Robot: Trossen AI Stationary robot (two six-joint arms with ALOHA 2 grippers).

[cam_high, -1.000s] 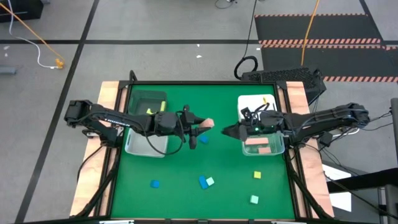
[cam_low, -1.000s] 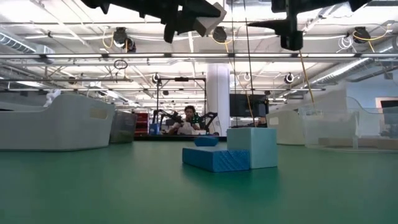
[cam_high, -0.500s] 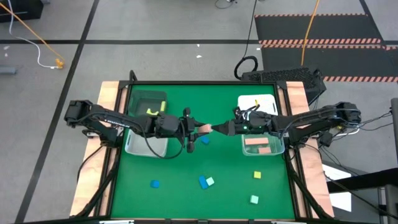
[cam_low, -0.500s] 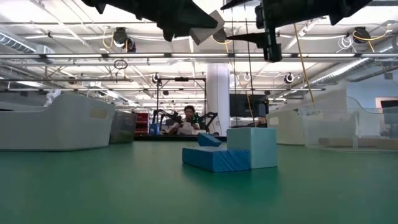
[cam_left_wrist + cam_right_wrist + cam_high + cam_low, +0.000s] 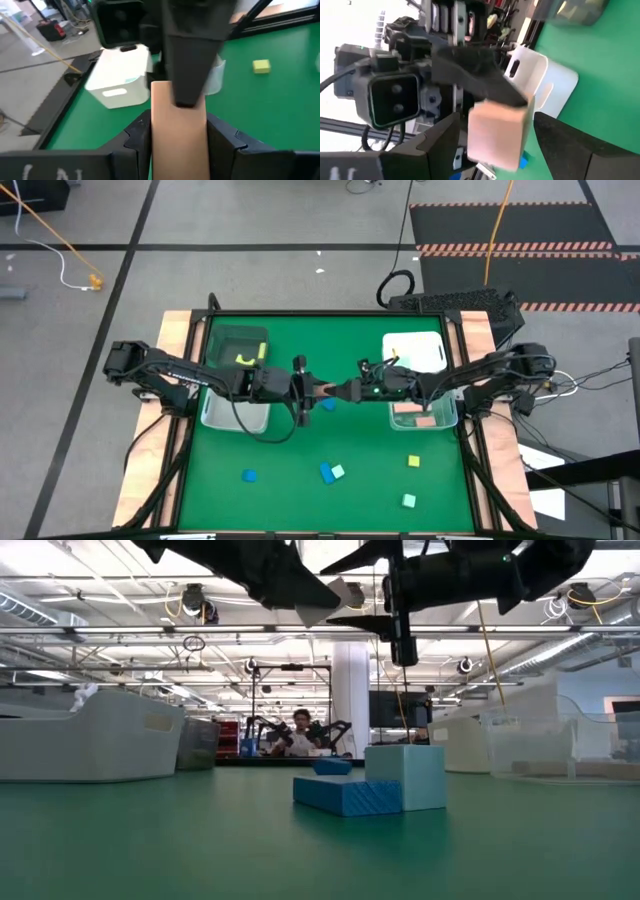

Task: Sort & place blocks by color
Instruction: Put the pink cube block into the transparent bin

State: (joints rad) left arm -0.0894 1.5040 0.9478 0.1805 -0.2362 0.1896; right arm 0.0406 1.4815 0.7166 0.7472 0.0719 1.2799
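Above the middle of the green table mat (image 5: pixel 300 450), the left gripper (image 5: pixel 318 389) is clamped on a salmon-pink rectangular block (image 5: pixel 178 132). The right gripper (image 5: pixel 345 391) meets it with fingers spread around the block's far end.

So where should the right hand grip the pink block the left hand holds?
By its free end, coming level from the right arm's side. The pink block is a bar; the left hand clamps one end, leaving only the end toward the right hand free.
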